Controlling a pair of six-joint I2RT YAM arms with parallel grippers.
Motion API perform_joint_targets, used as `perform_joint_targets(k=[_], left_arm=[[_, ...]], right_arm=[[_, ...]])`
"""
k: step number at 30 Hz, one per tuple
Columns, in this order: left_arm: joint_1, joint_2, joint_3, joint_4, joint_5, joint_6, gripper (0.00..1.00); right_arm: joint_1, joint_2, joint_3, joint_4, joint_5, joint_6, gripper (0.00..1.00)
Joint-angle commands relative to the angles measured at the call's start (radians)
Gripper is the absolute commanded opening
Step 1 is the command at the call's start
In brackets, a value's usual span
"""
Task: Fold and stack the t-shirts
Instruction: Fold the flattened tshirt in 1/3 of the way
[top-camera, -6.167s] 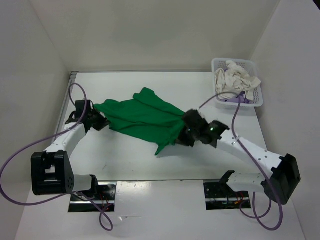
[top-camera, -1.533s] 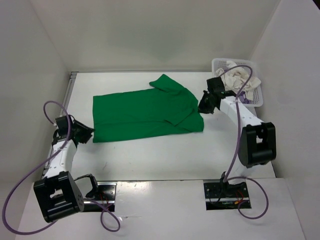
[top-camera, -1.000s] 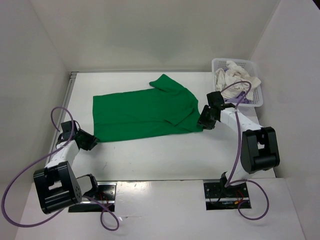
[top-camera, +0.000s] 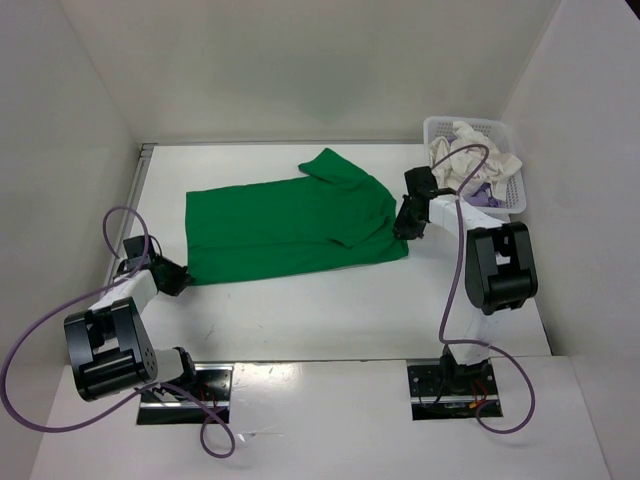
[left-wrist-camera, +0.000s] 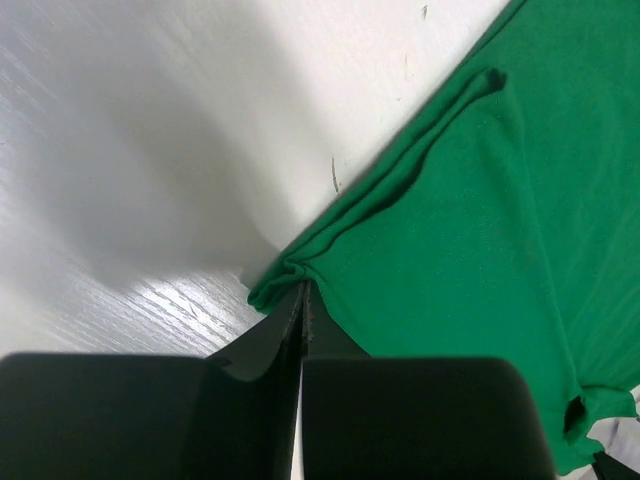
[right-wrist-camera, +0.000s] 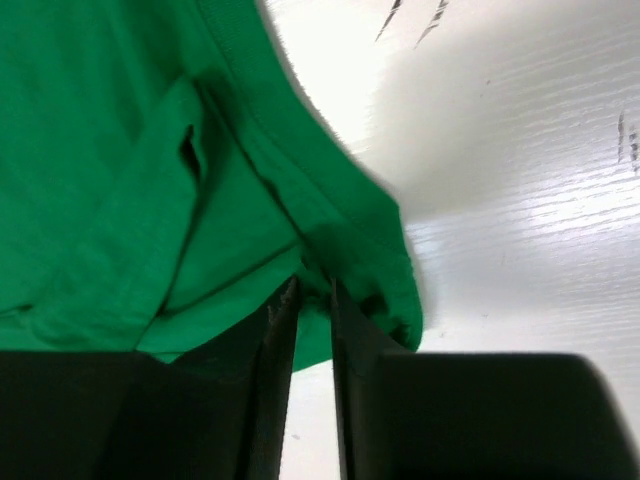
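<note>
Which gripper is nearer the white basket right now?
Right. The right gripper is opening slightly at the green t-shirt's right edge, just beside the basket. The left gripper pinches the shirt's near-left corner, far off on the opposite side.

The green t-shirt (top-camera: 290, 225), bunched between the arms seconds ago, now lies spread flat. The left gripper (top-camera: 178, 280) has moved onto its near-left corner and pinched shut. The right gripper (top-camera: 403, 228) has opened its fingers (right-wrist-camera: 270, 350) slightly at the right hem.
</note>
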Motion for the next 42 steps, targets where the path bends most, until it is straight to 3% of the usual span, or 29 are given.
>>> perform_joint_targets(k=[1, 9, 16, 25, 29, 30, 33, 42], left_arm=[[0.006, 0.007, 0.027, 0.031, -0.020, 0.005, 0.00], [0.006, 0.007, 0.047, 0.022, -0.029, 0.005, 0.00], [0.006, 0.007, 0.056, 0.012, -0.020, 0.005, 0.00], [0.006, 0.043, 0.047, 0.021, 0.012, 0.016, 0.00], [0.006, 0.062, 0.047, 0.030, 0.012, 0.007, 0.00], [0.006, 0.073, 0.056, 0.030, 0.012, 0.007, 0.00], [0.006, 0.092, 0.083, 0.030, 0.012, 0.007, 0.00], [0.006, 0.051, 0.084, -0.044, -0.006, 0.028, 0.00]], right_arm=[[-0.007, -0.003, 0.030, 0.011, 0.056, -0.014, 0.27], [-0.007, -0.164, -0.051, -0.045, 0.047, 0.006, 0.44], [-0.007, -0.247, -0.203, -0.036, 0.029, 0.073, 0.41], [-0.025, -0.072, -0.135, 0.051, 0.039, 0.118, 0.44], [-0.025, -0.026, -0.135, 0.082, 0.064, 0.151, 0.31], [-0.025, -0.026, -0.146, 0.082, 0.081, 0.170, 0.22], [-0.036, -0.075, -0.200, 0.097, 0.102, 0.204, 0.08], [-0.064, -0.293, -0.375, -0.062, 0.075, 0.257, 0.02]])
